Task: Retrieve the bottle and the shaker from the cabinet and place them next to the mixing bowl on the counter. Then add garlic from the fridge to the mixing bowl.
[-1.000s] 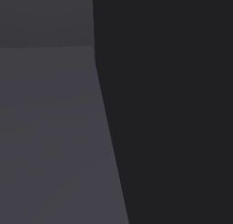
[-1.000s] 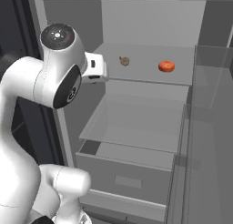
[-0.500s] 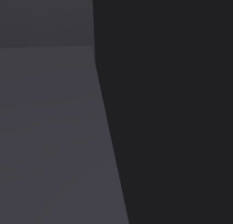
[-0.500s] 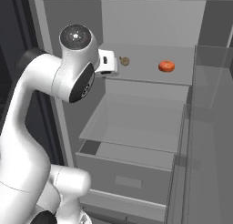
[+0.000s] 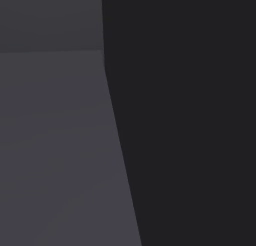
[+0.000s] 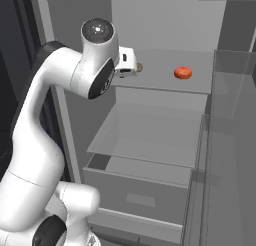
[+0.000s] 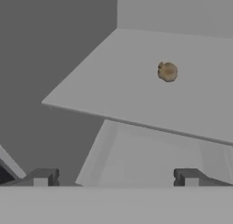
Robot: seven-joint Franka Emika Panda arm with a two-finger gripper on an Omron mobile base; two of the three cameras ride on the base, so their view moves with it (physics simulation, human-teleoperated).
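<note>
1. Reaching into the open fridge (image 6: 60, 120), the gripper (image 7: 116, 176) has its fingertips (image 7: 42, 176) spread wide with nothing between them
2. Just past them, the garlic (image 7: 167, 71) sits alone on the upper shelf (image 7: 109, 86), a small brownish lump, well apart from the red-orange fruit (image 6: 183, 72) further along
3. It looks light, papery and roundish, likely to roll, so I'd pinch it across its widest middle, gently
4. The wrist hides most of the garlic from the right base camera, and it's too blurred to read cloves or stem; the left base camera gives only dark flat panels
</note>
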